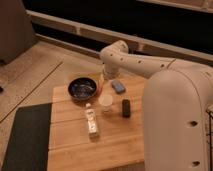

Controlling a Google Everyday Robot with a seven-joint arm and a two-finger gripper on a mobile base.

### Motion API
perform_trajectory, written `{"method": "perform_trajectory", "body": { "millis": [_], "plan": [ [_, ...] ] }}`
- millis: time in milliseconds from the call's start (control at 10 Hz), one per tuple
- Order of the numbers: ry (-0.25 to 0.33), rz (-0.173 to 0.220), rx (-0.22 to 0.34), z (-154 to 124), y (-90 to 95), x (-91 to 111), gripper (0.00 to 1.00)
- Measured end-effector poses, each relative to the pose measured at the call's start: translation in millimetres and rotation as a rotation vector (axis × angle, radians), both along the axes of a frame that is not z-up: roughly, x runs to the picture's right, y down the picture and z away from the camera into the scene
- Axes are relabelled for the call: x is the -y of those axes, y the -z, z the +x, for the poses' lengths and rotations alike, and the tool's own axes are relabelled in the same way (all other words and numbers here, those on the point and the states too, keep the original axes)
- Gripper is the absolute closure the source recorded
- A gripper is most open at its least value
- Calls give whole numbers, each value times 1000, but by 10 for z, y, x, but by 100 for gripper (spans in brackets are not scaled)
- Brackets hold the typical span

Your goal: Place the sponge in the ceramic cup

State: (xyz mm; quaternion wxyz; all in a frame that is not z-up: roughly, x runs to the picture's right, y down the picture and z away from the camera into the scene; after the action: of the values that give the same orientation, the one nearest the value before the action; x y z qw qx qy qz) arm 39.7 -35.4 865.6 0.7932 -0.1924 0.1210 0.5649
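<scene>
1. A clear bottle lies flat on the wooden table, nearest the camera and out of the way.
2. The white cup stands upright with its mouth free to receive; a black block sits just beside it.
3. The sponge (a small blue-grey pad) lies flat on the table beyond the cup, not in it.
4. The gripper hangs just left of the sponge, probably lined up for it; how wide it stands I cannot tell.
</scene>
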Motion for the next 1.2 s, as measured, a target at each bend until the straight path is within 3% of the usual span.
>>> {"method": "perform_trajectory", "body": {
  "millis": [200, 400, 700, 800, 1200],
  "plan": [
    [12, 17, -49, 250, -153, 56, 35],
    [-10, 63, -57, 486, -260, 194, 35],
    [-134, 207, 56, 695, -299, 593, 35],
    [-158, 230, 64, 779, -295, 654, 35],
    [-168, 238, 80, 730, -297, 681, 35]
  ]
}}
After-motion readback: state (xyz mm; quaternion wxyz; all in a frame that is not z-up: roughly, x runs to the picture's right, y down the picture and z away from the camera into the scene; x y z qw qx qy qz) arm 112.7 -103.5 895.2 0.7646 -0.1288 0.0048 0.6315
